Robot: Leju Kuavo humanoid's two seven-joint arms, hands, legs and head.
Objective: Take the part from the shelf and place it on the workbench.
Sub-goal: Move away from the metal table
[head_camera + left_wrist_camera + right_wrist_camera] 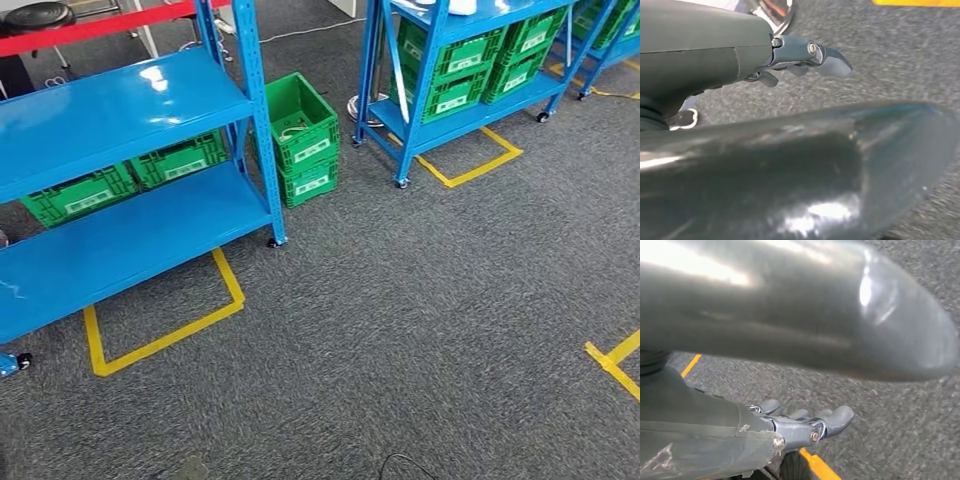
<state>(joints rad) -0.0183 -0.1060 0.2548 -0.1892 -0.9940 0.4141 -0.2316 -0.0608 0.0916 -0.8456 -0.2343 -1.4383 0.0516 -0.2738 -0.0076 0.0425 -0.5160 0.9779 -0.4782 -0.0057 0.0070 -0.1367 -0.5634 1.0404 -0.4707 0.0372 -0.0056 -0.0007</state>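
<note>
A blue shelf rack [128, 110] stands at the left with green crates [124, 178] between its two boards. A second blue rack [468, 70] at the back right holds several green crates and a white object [462, 6] on its top board. Which item is the part I cannot tell. My left hand [802, 60] hangs over grey carpet, fingers stretched out with nothing in them and the thick thumb [798, 165] blurred up close. My right hand [806, 425] also hangs over carpet, fingers extended and holding nothing.
Two stacked green crates [303, 138] sit on the floor between the racks, the upper one holding a pale cable. Yellow tape outlines [166, 335] mark the carpet under each rack and at the right edge [615, 362]. A red barrier bar [90, 28] crosses the back left.
</note>
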